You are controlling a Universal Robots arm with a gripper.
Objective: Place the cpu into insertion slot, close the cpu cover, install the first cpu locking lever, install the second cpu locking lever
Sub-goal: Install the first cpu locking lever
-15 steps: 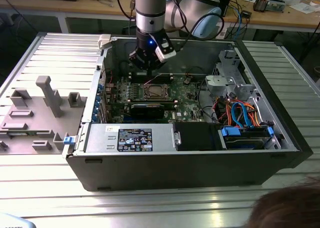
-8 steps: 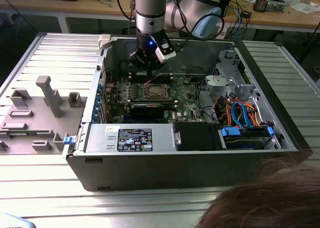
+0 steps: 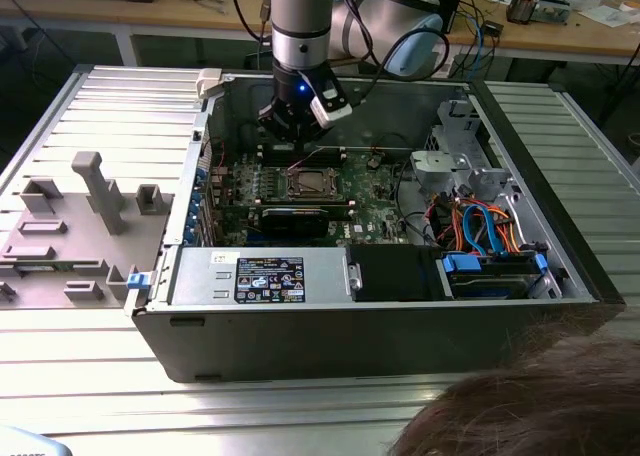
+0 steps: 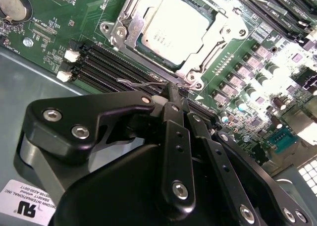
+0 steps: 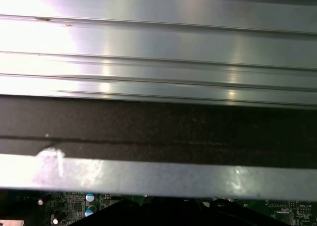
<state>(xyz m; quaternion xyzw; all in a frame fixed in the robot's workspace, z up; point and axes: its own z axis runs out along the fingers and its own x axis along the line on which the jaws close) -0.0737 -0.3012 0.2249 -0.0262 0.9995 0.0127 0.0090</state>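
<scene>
Hair [image 3: 520, 411]: a person's head, nearest the exterior view.
Computer case [image 3: 300, 326]: lies open on the tabletop [image 3: 560, 116].
Hand [image 4: 173, 94]: clenched on a thin wire lever [image 4: 136, 82], beside the socket.
Cover [image 4: 208, 52]: closed over the chip.
Chip [image 4: 173, 28]: seated in its slot.

Open computer case [image 3: 300, 326] lies on ribbed metal desk [image 3: 90, 386]. Arm's hand [image 3: 297, 126] hangs inside case, above motherboard [image 3: 300, 201], near cpu [image 3: 307, 185] seated in socket. Grey plastic fixture [image 3: 80, 226] at exterior view's left.
</scene>
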